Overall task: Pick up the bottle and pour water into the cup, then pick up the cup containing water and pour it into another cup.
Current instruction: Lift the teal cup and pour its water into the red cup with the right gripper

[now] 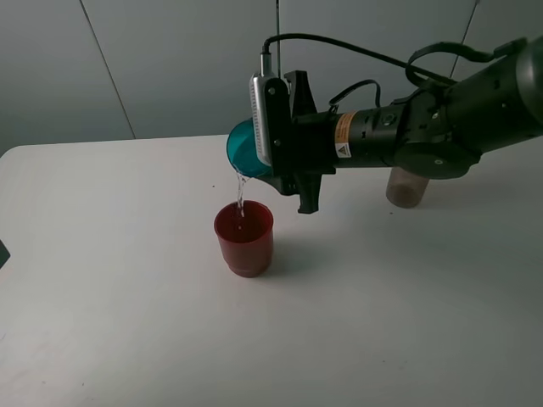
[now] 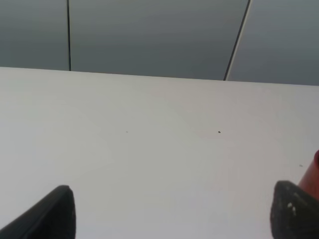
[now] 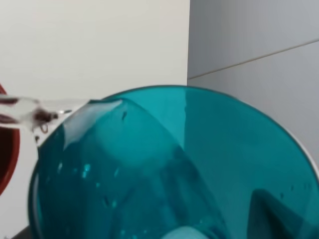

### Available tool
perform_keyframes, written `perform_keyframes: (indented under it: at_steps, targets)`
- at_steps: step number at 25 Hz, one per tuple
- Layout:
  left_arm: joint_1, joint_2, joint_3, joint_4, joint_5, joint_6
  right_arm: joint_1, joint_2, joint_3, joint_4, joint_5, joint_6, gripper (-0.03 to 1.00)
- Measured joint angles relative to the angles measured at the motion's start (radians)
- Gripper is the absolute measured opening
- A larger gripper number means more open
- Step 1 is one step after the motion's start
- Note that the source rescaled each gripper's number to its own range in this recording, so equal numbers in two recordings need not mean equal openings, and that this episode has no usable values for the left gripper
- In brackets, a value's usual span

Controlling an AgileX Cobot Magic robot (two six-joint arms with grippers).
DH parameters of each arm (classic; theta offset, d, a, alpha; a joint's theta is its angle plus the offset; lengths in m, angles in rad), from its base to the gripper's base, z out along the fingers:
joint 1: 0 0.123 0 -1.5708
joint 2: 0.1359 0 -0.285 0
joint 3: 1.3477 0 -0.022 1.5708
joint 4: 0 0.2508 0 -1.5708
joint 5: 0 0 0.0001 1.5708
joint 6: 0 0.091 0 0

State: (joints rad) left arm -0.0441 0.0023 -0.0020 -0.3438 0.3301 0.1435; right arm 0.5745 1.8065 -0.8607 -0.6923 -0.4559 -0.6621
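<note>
Teal cup (image 1: 246, 148) was off the table (image 1: 127, 254), held in the right gripper (image 1: 284, 146), which was clamped on its body. The cup was tipped well over on its side, mouth pointing away from the arm and down toward the red cup (image 1: 244, 239). A thin stream of water (image 1: 241, 191) ran from its lower lip into the red cup, which stood upright on the table directly below and apart from the teal rim.

Right wrist view: the teal cup (image 3: 174, 164) filled most of the picture, right up against the camera. Water (image 3: 30, 112) slid out over the rim toward a sliver of the red cup (image 3: 10, 159).

Bottle (image 1: 405, 188) stood on the table behind the right arm, mostly hidden by it, well apart from both cups.

Left gripper (image 2: 177, 214) was low over bare table (image 2: 149, 139), jaws spread wide with nothing between them. The red cup (image 2: 314, 174) showed just beside one fingertip at the picture's edge; they did not touch.
</note>
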Motion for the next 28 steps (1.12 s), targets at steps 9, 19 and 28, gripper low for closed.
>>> perform_keyframes:
  at_steps: [9, 19, 28]
  targets:
    - [0.000, 0.000, 0.000, 0.000, 0.000, 0.000, 0.002, 0.000, 0.000, 0.000, 0.009, -0.088, 0.07]
    - [0.000, 0.000, 0.000, 0.000, 0.000, 0.000, 0.002, 0.011, -0.001, 0.000, 0.009, -0.133, 0.07]
    - [0.000, 0.000, 0.000, 0.000, 0.000, 0.000, 0.002, 0.039, -0.002, 0.008, 0.012, -0.238, 0.07]
